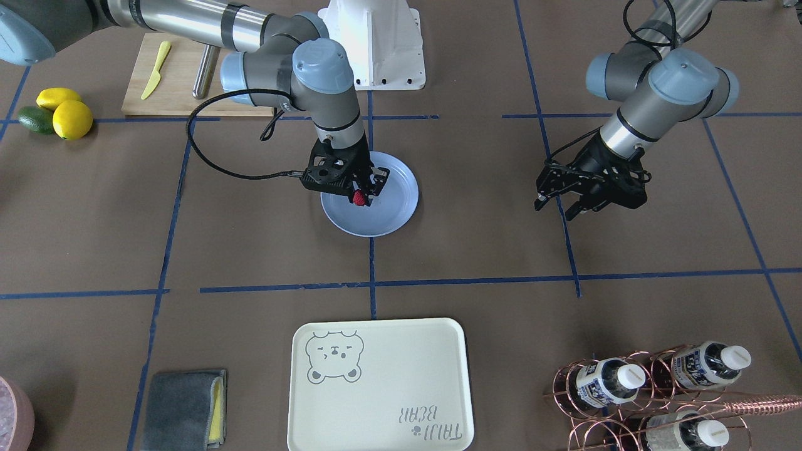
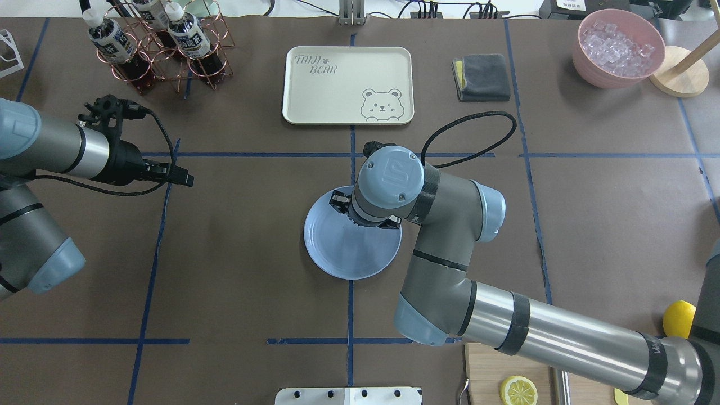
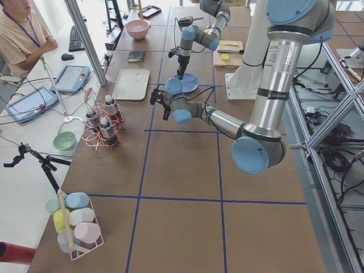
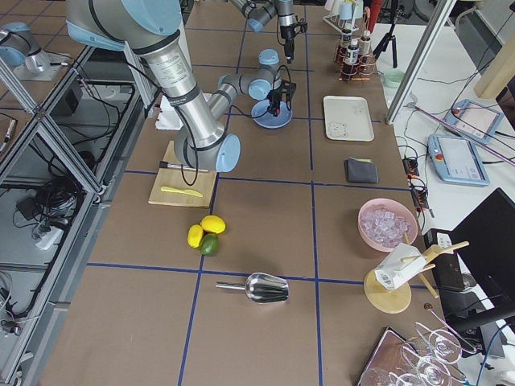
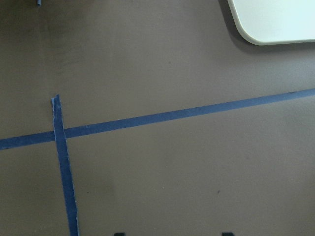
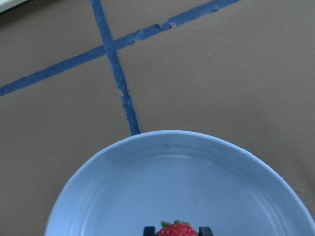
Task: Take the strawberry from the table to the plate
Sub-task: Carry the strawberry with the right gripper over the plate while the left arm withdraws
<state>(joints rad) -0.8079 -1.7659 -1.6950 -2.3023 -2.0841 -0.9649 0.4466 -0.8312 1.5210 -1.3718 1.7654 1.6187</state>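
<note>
My right gripper (image 1: 361, 193) pinches the strawberry (image 1: 359, 199) over the plate (image 1: 391, 207), well inside its rim. I'd lower until the berry nearly touches, then part the fingers slowly so it can't roll off. Farther off, my left gripper (image 1: 564, 205) hangs spread and empty above the table (image 1: 470, 250).

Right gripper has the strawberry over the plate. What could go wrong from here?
1. Its height above the plate is only a few centimetres. If the right gripper opens too high, the roundish strawberry may roll across the shallow, glossy plate and over its low rim.
2. Descending too far could squash the berry or shove the plate across the table.
3. The berry might cling to one finger on release.
</note>
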